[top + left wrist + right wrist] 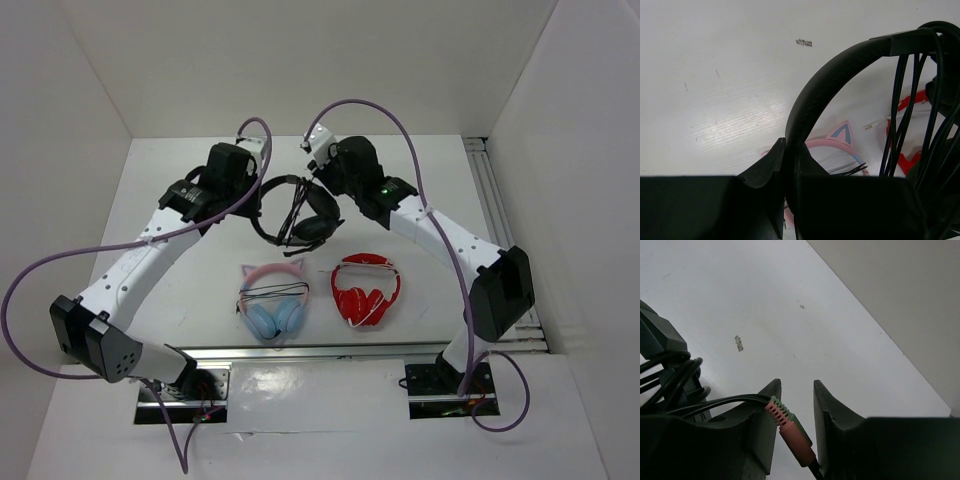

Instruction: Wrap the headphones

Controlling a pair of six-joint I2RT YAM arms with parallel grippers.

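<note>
A white table (420, 300) sits inside plain white walls (300, 60); the headphones (318, 228) are at upper centre of the top view, between the two arms; the left gripper (790, 157) is clamped on their headband (840, 65), at lower centre of its view; the right gripper (797, 390) stands parted around the pink-and-green plug (789, 430); whether it pinches the plug, I cannot tell.
</note>
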